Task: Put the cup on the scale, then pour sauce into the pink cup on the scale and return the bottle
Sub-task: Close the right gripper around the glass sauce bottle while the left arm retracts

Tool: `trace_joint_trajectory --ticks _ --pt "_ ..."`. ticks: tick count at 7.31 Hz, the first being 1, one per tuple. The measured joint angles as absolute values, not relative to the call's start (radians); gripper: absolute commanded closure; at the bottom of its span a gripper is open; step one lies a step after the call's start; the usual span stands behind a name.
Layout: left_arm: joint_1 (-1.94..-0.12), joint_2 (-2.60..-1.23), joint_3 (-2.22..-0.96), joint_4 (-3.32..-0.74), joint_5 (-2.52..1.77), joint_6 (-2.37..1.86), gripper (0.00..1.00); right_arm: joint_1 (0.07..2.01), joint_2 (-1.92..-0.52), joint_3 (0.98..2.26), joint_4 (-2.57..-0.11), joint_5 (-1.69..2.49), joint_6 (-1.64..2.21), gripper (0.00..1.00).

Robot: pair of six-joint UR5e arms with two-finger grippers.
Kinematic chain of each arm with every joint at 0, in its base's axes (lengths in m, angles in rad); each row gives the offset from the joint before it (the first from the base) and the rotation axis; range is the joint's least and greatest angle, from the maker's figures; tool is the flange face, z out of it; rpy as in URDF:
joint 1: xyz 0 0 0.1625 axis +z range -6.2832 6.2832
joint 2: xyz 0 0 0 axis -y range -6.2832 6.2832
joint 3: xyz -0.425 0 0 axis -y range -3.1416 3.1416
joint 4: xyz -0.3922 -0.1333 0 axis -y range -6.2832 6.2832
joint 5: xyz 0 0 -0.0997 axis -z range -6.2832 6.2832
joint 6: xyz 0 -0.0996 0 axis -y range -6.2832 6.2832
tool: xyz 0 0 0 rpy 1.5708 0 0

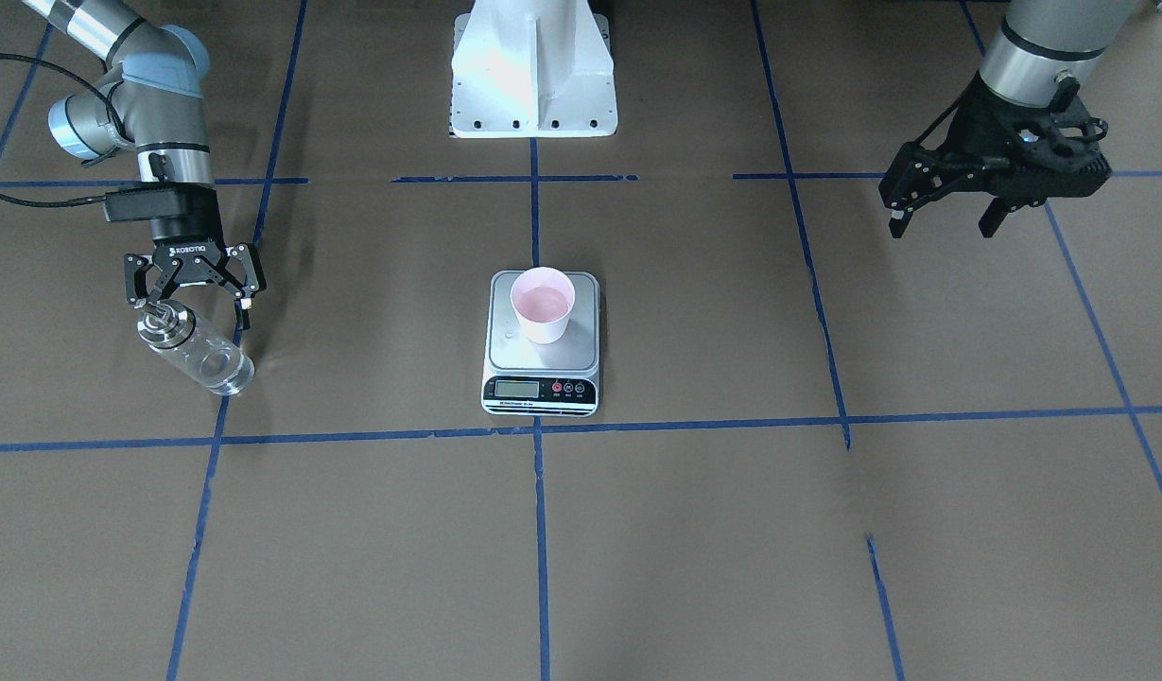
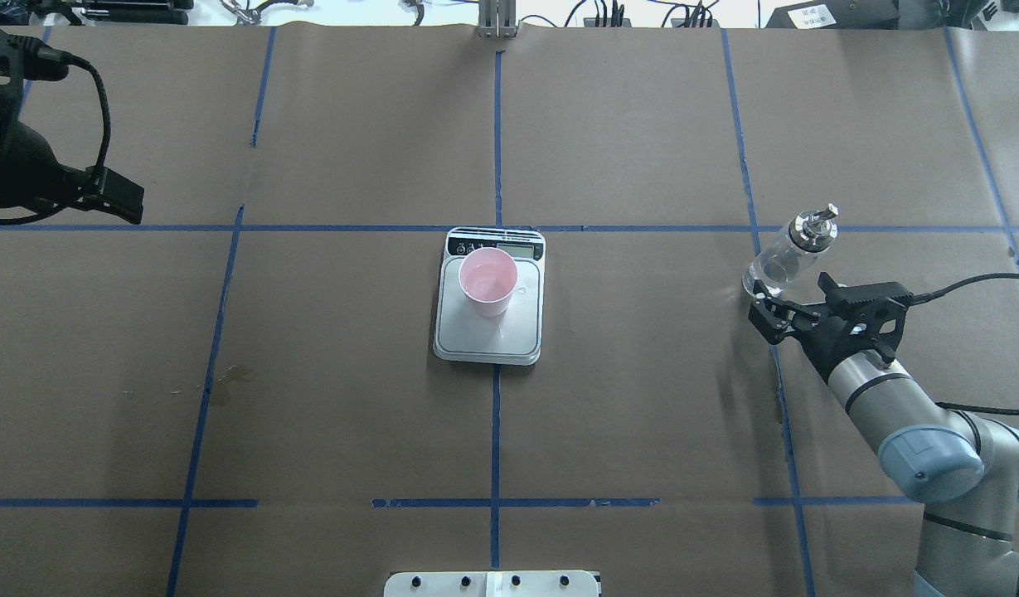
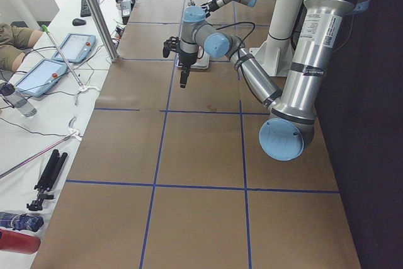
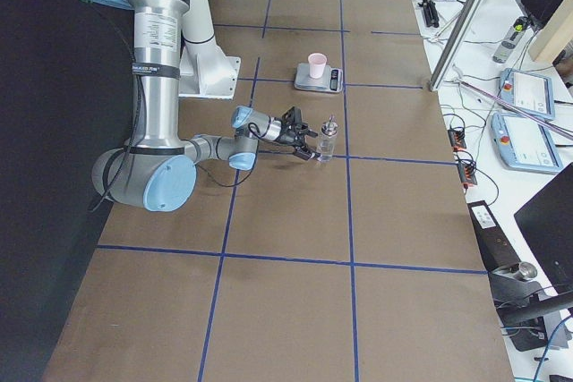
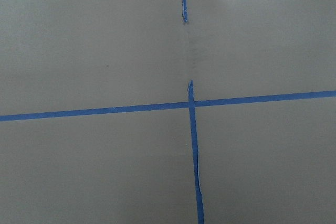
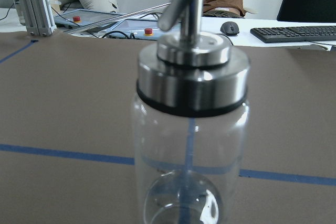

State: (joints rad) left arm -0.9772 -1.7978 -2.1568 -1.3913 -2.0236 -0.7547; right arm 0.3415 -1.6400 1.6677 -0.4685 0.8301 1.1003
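Note:
The pale pink cup (image 1: 542,305) stands upright on the steel platform of the scale (image 1: 541,364), at the table's middle; it also shows in the overhead view (image 2: 487,282). The clear glass bottle (image 1: 198,355) with its silver spout top stands upright on the table, a little clear liquid low inside (image 6: 184,203). My right gripper (image 1: 193,305) is open just behind the bottle (image 2: 787,257), fingers not touching it. My left gripper (image 1: 942,227) is open and empty, raised well off to the other side of the table.
Blue tape lines divide the brown paper table cover. The white robot base (image 1: 533,76) stands behind the scale. A faint wet stain (image 2: 231,377) marks the paper on my left. Operators' desk with tablets and cables lies beyond the far table edge (image 4: 528,96).

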Motion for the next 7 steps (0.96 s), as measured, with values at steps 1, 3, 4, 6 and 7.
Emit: trace_joint_trajectory --ticks 1,3,4,6,7 --pt "-0.977 -1.798 -2.157 -1.391 -2.024 -0.755 0.0 0.342 -1.634 1.667 -0.467 0.823 1.096 0.0" --pt "-0.977 -1.801 -2.157 -1.39 -2.025 -0.758 0.0 0.342 -1.631 1.666 -0.468 0.811 1.073 0.0" --pt "-0.976 -1.804 -2.157 -1.389 -2.025 -0.763 0.0 0.342 -1.631 1.666 -0.471 0.806 1.067 0.0" --pt "-0.976 -1.807 -2.156 -1.388 -2.025 -0.767 0.0 0.351 -1.63 1.665 -0.475 0.804 1.056 0.0" --pt "-0.975 -1.809 -2.155 -1.388 -2.025 -0.769 0.0 0.359 -1.626 1.663 -0.475 0.804 1.047 0.0"
